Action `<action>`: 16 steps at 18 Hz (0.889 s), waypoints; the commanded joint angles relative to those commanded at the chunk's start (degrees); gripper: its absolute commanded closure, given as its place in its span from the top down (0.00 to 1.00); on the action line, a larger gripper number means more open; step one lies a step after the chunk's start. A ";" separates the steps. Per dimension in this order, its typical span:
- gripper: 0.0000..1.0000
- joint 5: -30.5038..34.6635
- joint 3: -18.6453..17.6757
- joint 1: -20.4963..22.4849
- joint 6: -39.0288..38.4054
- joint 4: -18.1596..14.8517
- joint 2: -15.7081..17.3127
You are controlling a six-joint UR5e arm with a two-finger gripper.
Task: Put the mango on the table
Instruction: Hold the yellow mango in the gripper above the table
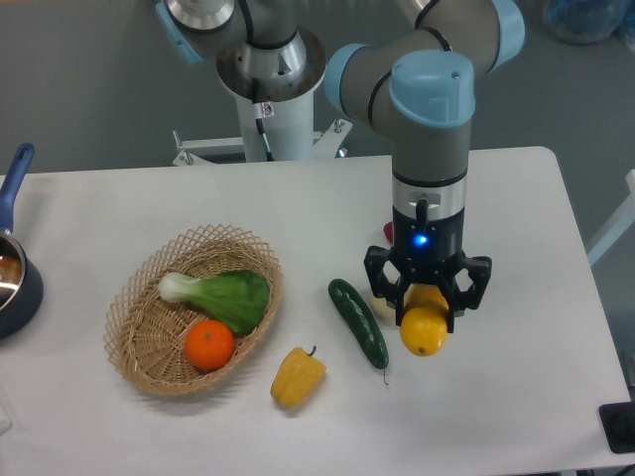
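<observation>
Clamped around the smooth yellow-orange oval mango [424, 328], the black two-finger pincer [427, 297] pointed straight down from the grey and pale-blue arm [430, 119], and a small blue light glowed on the wrist just above it. The fruit hung lengthwise between the jaws, its lower end jutting out below them, over the right part of the large white bench [516, 397]; it was well clear of the surface.

Just left of the pincer lay a dark green cucumber [358, 321], slanted, flat on the bench. Further left and nearer the front edge sat a lobed yellow bell pepper [297, 377] with a dark stem. Beyond that stood an oval woven wicker basket [149, 367], holding a leafy green bok choy [223, 296] with a white base and, in front of it, a round orange [209, 344]. At the far left edge a dark pot [12, 288] with a blue handle was partly cut off by the frame. No brand, label or writing could be read anywhere.
</observation>
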 joint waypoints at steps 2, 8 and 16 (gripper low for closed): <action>0.25 0.09 -0.87 0.09 0.09 0.09 0.00; 0.25 0.09 -0.70 0.79 0.18 0.00 0.53; 0.25 0.18 -4.12 0.18 5.43 0.09 0.53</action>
